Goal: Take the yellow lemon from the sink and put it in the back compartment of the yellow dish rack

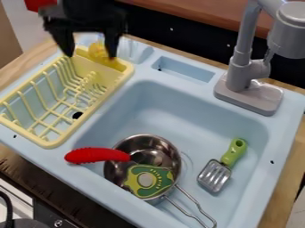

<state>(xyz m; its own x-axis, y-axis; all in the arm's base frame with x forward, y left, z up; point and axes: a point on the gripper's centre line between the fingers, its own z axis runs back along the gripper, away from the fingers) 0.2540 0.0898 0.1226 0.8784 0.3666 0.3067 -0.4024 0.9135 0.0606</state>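
Note:
High at the upper left hangs the black gripper [91, 52], its two fingers spread apart above the far end of the yellow dish rack [49, 141]. A small yellow object [100, 52] lies at that end of the rack, close to the right finger; whether they touch I cannot tell. In the light blue sink [196, 113] sits a metal pot [156, 143] with a wire handle. A green and yellow toy piece [147, 180] and the end of a red-handled utensil [95, 155] are in the pot. To its right lies a spatula [215, 175] with a green handle.
A grey faucet [241, 75] rises at the sink's back right. Between faucet and rack is a shallow rectangular recess [186, 70] in the sink's rim. Wooden counter [285, 178] shows along the right edge, and a dark cable hangs at the lower left.

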